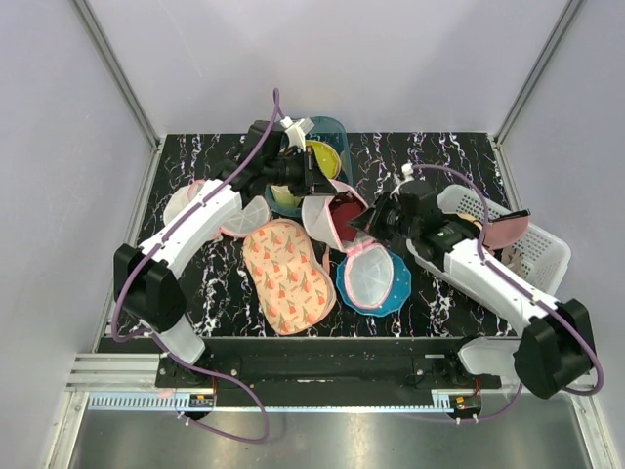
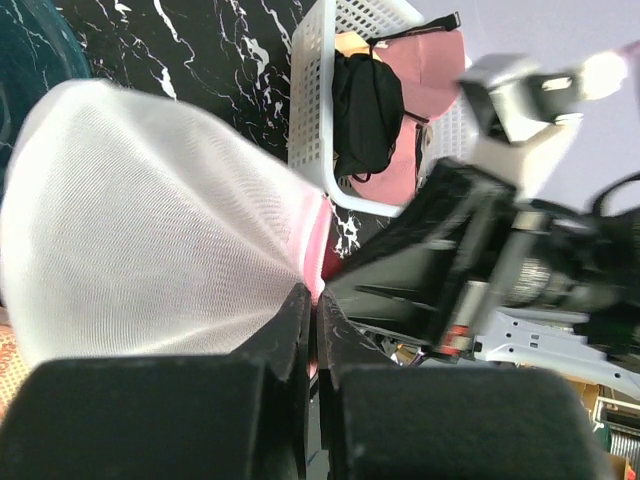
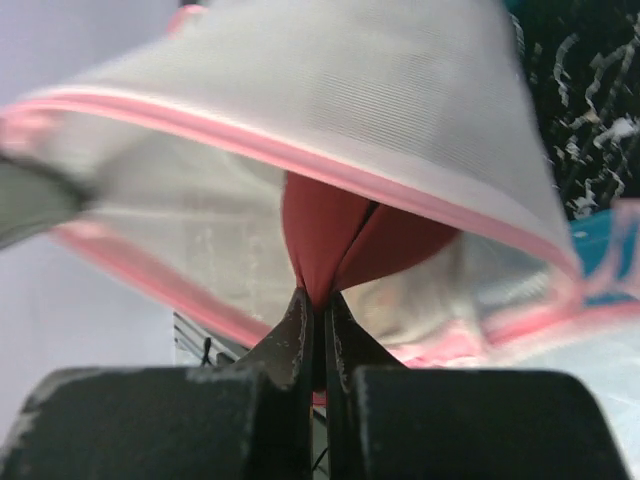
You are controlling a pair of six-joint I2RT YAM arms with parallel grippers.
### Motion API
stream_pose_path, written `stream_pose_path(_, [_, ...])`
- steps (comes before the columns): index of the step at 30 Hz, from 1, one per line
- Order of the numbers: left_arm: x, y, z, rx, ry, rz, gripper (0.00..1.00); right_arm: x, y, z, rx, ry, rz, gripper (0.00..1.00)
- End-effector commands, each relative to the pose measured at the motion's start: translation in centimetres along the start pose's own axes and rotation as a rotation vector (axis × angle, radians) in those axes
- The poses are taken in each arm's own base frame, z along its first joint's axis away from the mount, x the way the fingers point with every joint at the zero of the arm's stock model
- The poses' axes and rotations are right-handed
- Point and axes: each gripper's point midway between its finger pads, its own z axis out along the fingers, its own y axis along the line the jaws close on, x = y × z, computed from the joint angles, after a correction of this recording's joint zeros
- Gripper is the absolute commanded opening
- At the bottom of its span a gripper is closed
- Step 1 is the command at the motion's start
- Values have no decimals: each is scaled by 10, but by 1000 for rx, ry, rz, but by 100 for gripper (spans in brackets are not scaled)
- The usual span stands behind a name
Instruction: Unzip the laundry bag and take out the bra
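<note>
The laundry bag [image 1: 322, 225] is open at the table's middle. One white mesh half stands up; the other half [image 1: 371, 276] lies on a blue dotted mat. My left gripper [image 1: 314, 189] is shut on the raised half's pink zip trim [image 2: 318, 235]; its mesh dome [image 2: 150, 220] fills the left wrist view. The bra's deep-red part [image 1: 344, 209] shows inside the open bag. My right gripper [image 1: 364, 224] is shut on this red fabric [image 3: 335, 230], under the bag's pink-trimmed rim [image 3: 300, 150]. The bra's black part is hidden.
A white basket [image 1: 547, 256] at the right holds pink and black garments [image 2: 366, 105]. A pink floral-print piece [image 1: 288, 269] lies front centre. A teal tub [image 1: 332, 132] with a yellow item stands at the back. Pale round pieces [image 1: 244, 217] lie under the left arm.
</note>
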Motion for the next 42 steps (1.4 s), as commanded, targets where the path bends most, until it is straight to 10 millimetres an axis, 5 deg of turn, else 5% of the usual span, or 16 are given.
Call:
stream_pose_path(1, [-3, 10, 7, -3, -7, 8, 0, -39, 88, -51, -216, -104, -147, 0])
stream_pose_path(13, [-4, 49, 16, -75, 12, -63, 0, -79, 153, -138, -308, -298, -304, 0])
stream_pose_path(16, [1, 50, 16, -67, 25, -76, 0, -105, 131, -152, -142, -432, -356, 0])
stream_pose_path(20, [-3, 40, 8, -44, 4, -48, 0, -149, 73, -184, 241, -649, -441, 0])
stream_pose_path(27, [-8, 24, -5, -20, -18, -9, 0, -183, -6, -218, 575, -750, -394, 0])
stream_pose_path(33, [-13, 10, -16, -1, -41, 22, 0, -193, -42, -240, 654, -789, -315, 0])
stream_pose_path(42, [-47, -25, -55, -9, -160, 119, 0, -194, -73, -251, 758, -790, -247, 0])
